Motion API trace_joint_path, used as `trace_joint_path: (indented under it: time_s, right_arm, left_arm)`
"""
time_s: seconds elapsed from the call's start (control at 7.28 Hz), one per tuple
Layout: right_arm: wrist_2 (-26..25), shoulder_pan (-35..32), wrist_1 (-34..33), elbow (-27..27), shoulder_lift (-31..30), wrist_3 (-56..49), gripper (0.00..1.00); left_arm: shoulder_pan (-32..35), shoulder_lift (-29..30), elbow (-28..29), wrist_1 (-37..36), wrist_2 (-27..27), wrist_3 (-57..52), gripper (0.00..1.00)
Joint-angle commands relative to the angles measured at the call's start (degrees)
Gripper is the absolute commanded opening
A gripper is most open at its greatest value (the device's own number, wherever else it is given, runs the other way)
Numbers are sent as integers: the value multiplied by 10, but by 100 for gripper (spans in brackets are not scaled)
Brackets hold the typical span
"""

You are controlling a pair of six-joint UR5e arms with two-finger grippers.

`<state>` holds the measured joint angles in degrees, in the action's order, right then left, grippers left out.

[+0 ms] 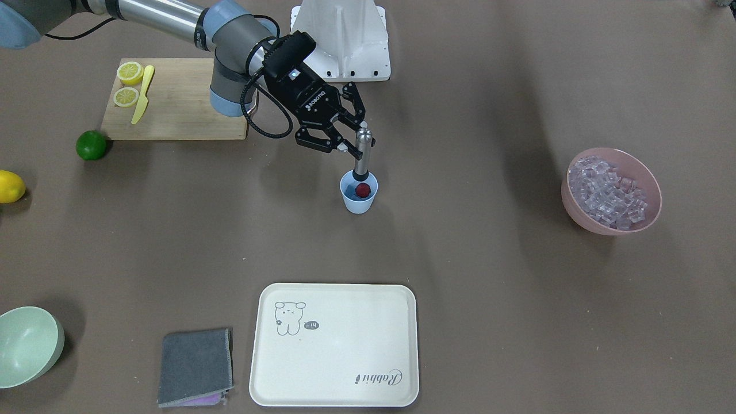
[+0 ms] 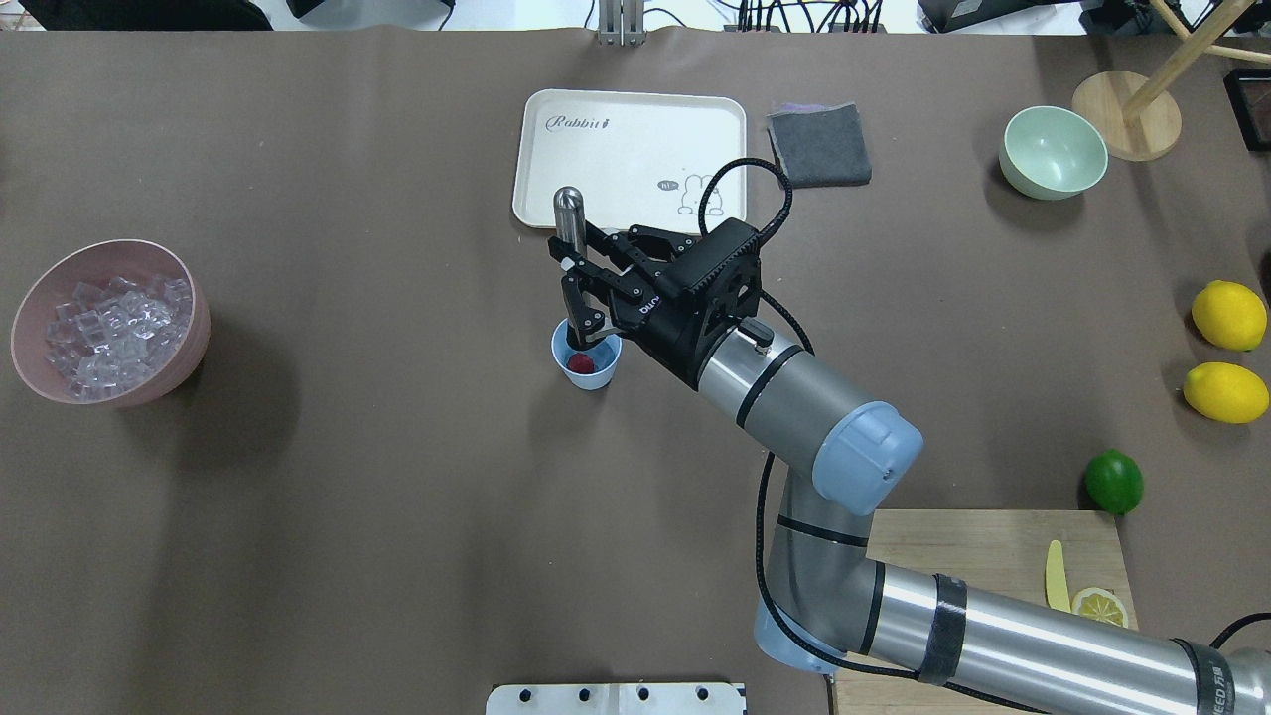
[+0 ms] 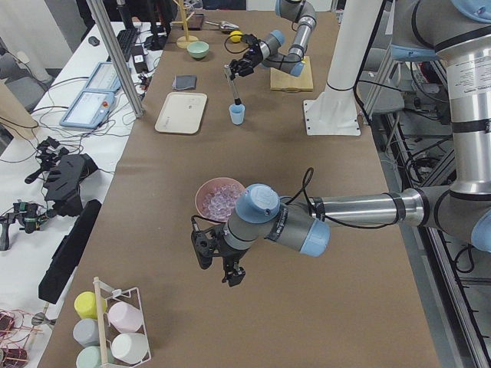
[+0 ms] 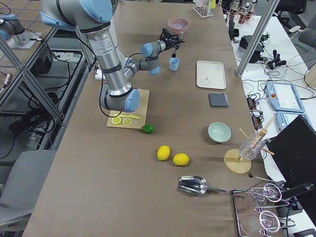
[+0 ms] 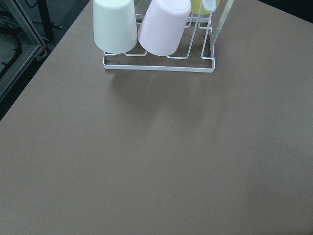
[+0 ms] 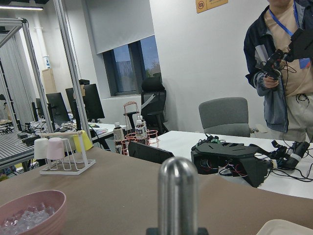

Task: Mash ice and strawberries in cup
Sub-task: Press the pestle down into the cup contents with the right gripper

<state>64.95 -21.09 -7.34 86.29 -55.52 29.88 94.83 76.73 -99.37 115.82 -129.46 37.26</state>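
Note:
The light-blue cup (image 1: 359,200) (image 2: 588,367) stands mid-table with a red strawberry (image 1: 362,190) (image 2: 581,364) inside. My right gripper (image 1: 352,145) (image 2: 574,270) is shut on an upright steel muddler (image 1: 363,150) (image 2: 568,216) (image 6: 177,196). The muddler's lower end hovers just over the cup, above the strawberry. Ice cubes (image 1: 608,191) (image 2: 111,323) fill the pink bowl (image 1: 575,213) far off to the robot's left; whether any lie in the cup I cannot tell. My left gripper (image 3: 221,264) shows only in the exterior left view, hovering near the pink bowl; I cannot tell if it is open or shut.
A cream tray (image 1: 333,351), a grey cloth (image 1: 195,365) and a pale green bowl (image 1: 26,345) lie along the operators' edge. A cutting board (image 1: 184,109) carries lemon halves and a yellow knife, with a lime (image 1: 91,145) beside it. A cup rack (image 5: 156,49) stands near the left wrist.

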Motion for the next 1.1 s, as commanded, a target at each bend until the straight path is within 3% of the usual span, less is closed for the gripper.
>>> trace_joint_path:
  time_s: [0.0,0.96]
  right_arm:
    - [-3,1,0,-13,1,0,0]
    - [-56,40,1,-66,8,0,0]
  left_arm:
    - [0,0,1,-1,0,0,98]
    - [0,1,9,2,0,-2,98]
